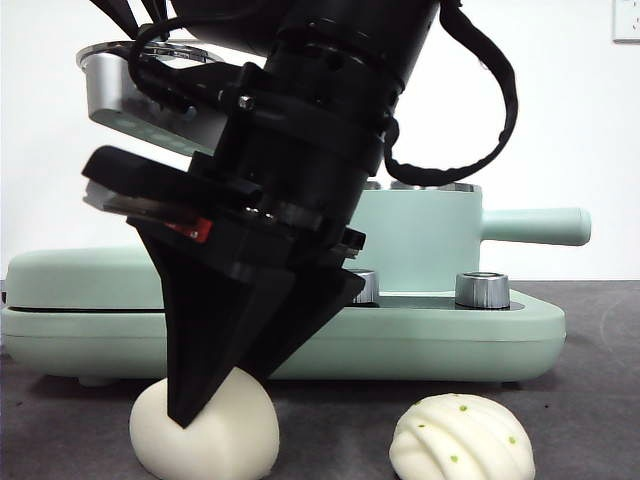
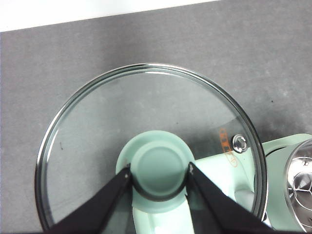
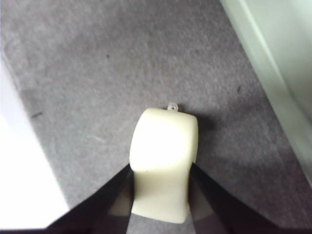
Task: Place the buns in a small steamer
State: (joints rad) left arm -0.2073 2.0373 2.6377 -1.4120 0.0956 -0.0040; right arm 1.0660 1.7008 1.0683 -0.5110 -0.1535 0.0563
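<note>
The smooth bun lies on the dark table at the front left. My right gripper comes down from above and is shut on it; in the right wrist view the jaws press both sides of the smooth bun. The ridged bun with green specks lies free at the front right. The small steamer stands behind, half hidden by the arm, its handle pointing right. My left gripper is shut on the green knob of the glass lid and holds the lid in the air at the upper left.
The flat mint-green griddle stretches across the table between the buns and the steamer, with a chrome post on top. Its edge shows in the right wrist view. The steamer's steel rim shows beside the lid.
</note>
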